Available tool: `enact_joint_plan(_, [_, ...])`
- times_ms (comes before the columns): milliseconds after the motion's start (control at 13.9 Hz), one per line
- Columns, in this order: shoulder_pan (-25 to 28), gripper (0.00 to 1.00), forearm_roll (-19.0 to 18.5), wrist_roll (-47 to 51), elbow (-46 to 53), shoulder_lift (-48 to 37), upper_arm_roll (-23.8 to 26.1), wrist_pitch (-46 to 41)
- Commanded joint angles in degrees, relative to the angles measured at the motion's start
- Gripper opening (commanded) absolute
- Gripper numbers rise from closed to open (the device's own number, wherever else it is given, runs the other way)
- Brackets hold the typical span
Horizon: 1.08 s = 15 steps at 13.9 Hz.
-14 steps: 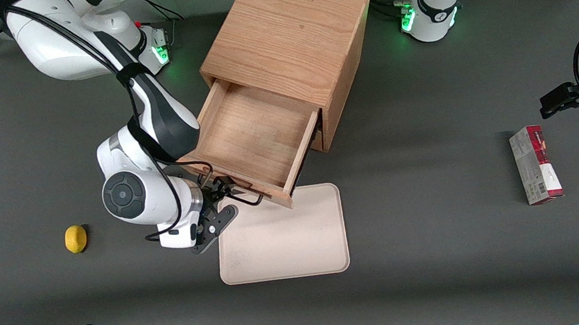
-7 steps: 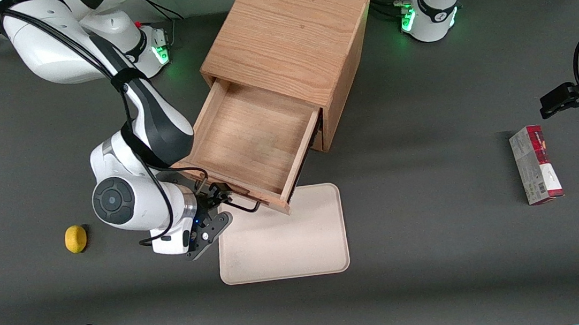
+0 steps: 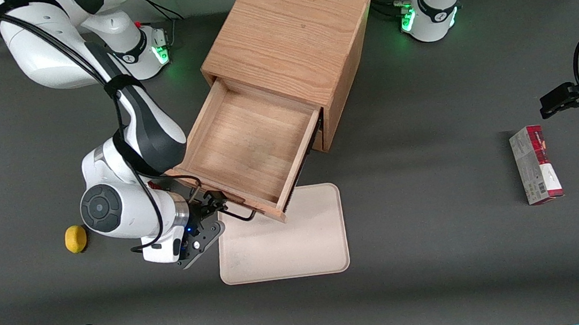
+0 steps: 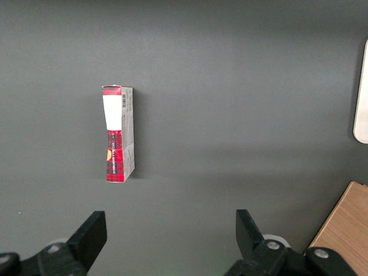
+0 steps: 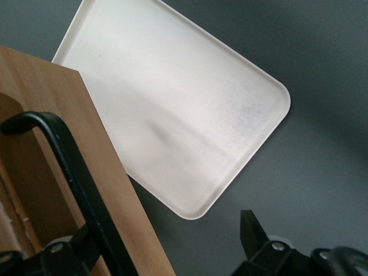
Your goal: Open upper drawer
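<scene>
Upper drawer nearly full out, my gripper hooked around its handle.

The oak cabinet stands on the grey table, and its upper drawer is drawn well out, the empty box overhanging the near corner of the cream tray. My gripper sits at the drawer front, fingers spread on either side of the black wire handle; one finger seems to bear on the bar, though I cannot tell how firmly. I judge the pull close to done. Next comes a last short draw along the drawer's own line, then backing off the bar without snagging it. A lemon lies toward my end of the table.
</scene>
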Motion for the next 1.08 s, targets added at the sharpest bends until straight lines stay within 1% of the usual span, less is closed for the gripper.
enact_joint_plan(0, [-1.1, 1.00, 1.0, -1.3, 3.6, 1.6, 0.4, -0.5])
enact_joint_plan(575, [-1.1, 1.00, 1.2, -1.4, 3.9, 1.4, 0.7, -1.4])
enact_joint_plan(1006, [-1.1, 1.00, 1.5, -2.8, 5.7, 1.4, 1.2, -4.5])
